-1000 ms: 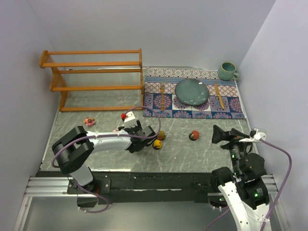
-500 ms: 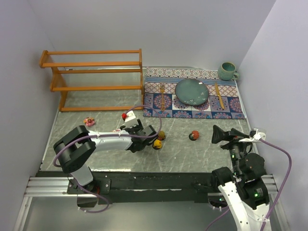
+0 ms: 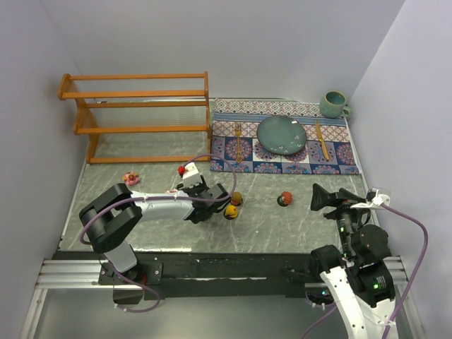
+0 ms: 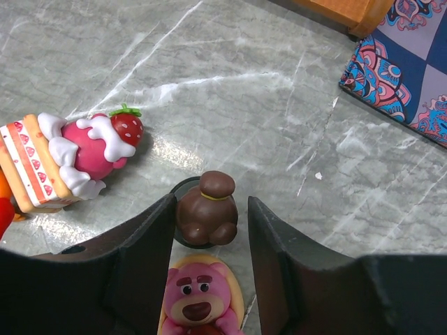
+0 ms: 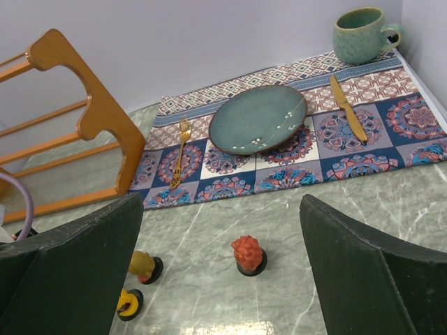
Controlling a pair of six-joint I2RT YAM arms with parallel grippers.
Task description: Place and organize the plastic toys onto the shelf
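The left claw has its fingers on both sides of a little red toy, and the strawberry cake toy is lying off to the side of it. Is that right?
Not quite. The toy between the left gripper's fingers is pink, not red, as the left wrist view shows. The strawberry cake toy does lie off to the side of it.

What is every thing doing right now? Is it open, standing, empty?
left gripper, open around the pink bear toy
right gripper, wide open, empty
brown toy, upright on its base
red toy, upright
cake toy, not held
shelf, no toys on it
plate, empty
mug, upright
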